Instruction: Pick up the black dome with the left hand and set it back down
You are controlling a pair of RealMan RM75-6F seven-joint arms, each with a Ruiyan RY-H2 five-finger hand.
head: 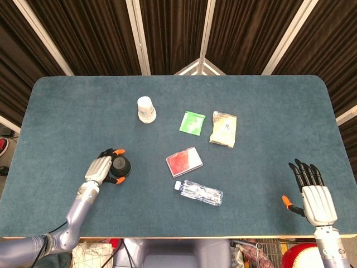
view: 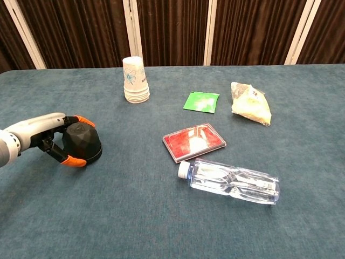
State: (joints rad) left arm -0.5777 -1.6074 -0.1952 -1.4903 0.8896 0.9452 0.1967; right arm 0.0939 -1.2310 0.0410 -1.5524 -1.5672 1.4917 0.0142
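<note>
The black dome (head: 120,165) (view: 82,142) stands upright near the table's left front. My left hand (head: 101,168) (view: 47,136) grips it from the left side, its orange-tipped fingers (view: 73,161) wrapped around the dome's front and back. Whether the dome's base touches the cloth I cannot tell. My right hand (head: 313,196) lies open at the right front edge, fingers spread, holding nothing; only the head view shows it.
A stack of paper cups (head: 146,109) (view: 135,79), a green sachet (head: 192,122), a yellow snack bag (head: 223,129), a red card pack (head: 184,162) (view: 193,141) and a lying water bottle (head: 198,192) (view: 229,180) fill the table's middle.
</note>
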